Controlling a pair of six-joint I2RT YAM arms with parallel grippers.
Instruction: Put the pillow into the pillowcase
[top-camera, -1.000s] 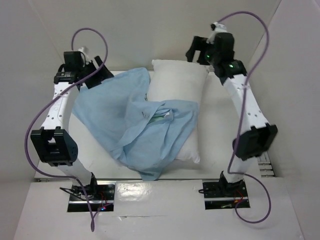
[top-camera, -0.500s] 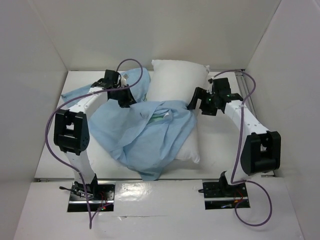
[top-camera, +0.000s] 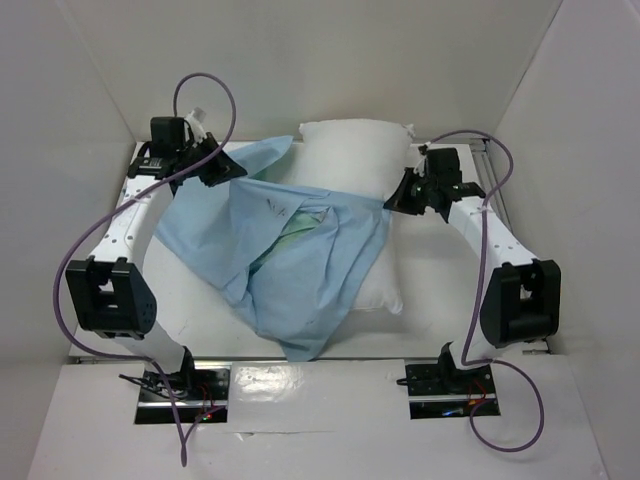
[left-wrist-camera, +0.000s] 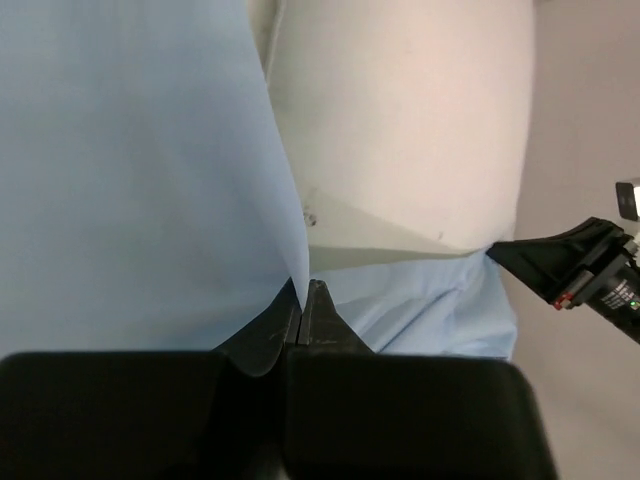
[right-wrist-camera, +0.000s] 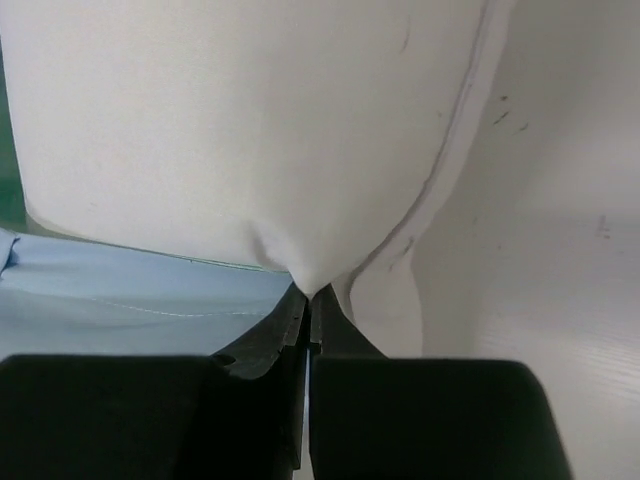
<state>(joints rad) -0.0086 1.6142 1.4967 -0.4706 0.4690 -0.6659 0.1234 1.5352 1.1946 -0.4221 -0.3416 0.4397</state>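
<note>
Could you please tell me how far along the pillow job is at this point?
Done: nothing is inside yet; the pillow lies outside, with the pillowcase only draped across it. In hand: the left gripper is shut on a pillowcase edge, and the right gripper pinches the pillow's side. Left: open the case and work the pillow in.

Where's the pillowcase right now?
In the top view, the pillowcase is draped over the left and near part of the pillow, stretched between the left tool and the right tool.

Much of the pillow (top-camera: 352, 160) — out of sight under the pillowcase (top-camera: 320, 290).
</note>
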